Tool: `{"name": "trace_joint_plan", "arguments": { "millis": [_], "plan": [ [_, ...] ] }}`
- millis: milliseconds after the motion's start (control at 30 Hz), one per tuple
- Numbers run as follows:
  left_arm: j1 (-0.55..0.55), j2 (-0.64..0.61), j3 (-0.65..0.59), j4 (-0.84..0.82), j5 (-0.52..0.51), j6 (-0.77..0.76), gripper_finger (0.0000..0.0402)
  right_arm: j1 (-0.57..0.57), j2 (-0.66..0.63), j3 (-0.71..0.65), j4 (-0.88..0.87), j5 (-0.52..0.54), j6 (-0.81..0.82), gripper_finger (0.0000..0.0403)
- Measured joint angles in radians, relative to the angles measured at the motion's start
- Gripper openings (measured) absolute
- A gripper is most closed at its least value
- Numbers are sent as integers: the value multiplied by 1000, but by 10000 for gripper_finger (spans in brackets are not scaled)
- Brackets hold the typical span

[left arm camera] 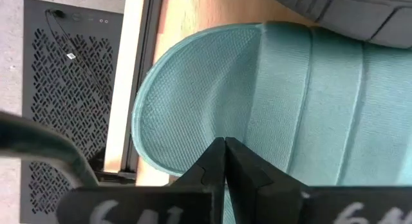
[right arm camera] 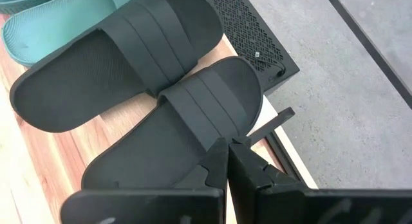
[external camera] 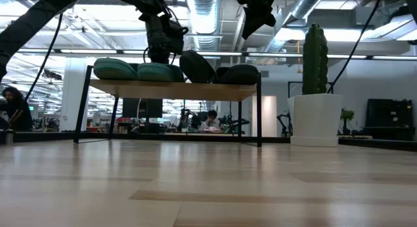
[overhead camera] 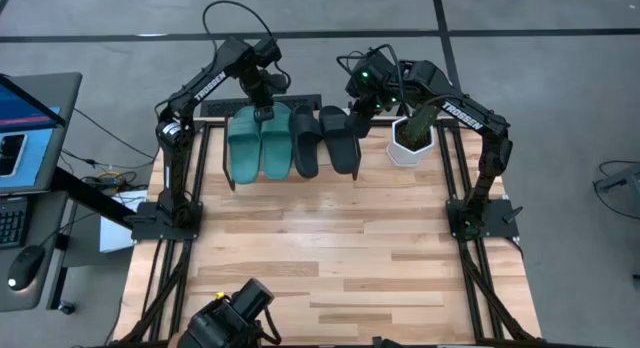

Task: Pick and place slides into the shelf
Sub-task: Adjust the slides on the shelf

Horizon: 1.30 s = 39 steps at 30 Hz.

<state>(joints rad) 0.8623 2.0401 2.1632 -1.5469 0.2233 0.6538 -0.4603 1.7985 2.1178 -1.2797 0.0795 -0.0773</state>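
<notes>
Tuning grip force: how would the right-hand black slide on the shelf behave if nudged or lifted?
The black slide looks like moulded rubber, so probably light and somewhat flexible, likely bending if lifted by one end. It lies flat on the shelf, so it should slide rather than roll or tip. It overlaps its twin, so a push may shift both.

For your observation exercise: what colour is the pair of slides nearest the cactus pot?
Black slides, clearest in the right wrist view.

Shelf (overhead camera: 345, 173) top: filled by four slides (overhead camera: 276, 143). Potted cactus (overhead camera: 412, 136) stands clear of its right end. Tabletop (overhead camera: 330, 248) in front: open passage.
</notes>
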Motion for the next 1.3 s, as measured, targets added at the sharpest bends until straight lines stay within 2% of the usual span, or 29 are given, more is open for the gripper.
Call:
{"name": "trace_joint_plan", "arguments": {
  "millis": [233, 400, 500, 700, 767, 833, 967, 1100, 1167, 1300],
  "plan": [
    [-2, -4, -1, -29, 42, -38, 0, 0, 0, 0, 0, 0, 0, 0],
    [-2, -4, -1, -28, 24, -78, 0, 0, 0, 0, 0, 0, 0, 0],
    [-2, -5, -1, -27, -19, -108, 0, 0, 0, 0, 0, 12, 0, 0],
    [-2, -15, -1, -25, -183, -157, 0, -9, 0, 0, -16, 58, 0, 0],
    [-2, -39, -1, -25, -195, -156, 0, -19, 0, 0, -24, 58, 6, 0],
    [-5, -70, -1, -25, -160, -145, 0, -29, 0, 0, -25, 59, 20, 0],
    [-26, -135, 0, -2, 15, -100, 0, -50, 0, 0, -25, 58, 34, 0],
    [-73, -176, 0, 36, 131, -66, 0, -68, 0, 0, -24, 56, 57, 0],
    [-102, -182, 0, 44, 163, -53, 0, -73, 0, 0, -24, 55, 70, 0],
    [-148, -180, 0, 42, 155, -48, 0, -74, 0, 0, -24, 54, 71, 0]
  ]
}}
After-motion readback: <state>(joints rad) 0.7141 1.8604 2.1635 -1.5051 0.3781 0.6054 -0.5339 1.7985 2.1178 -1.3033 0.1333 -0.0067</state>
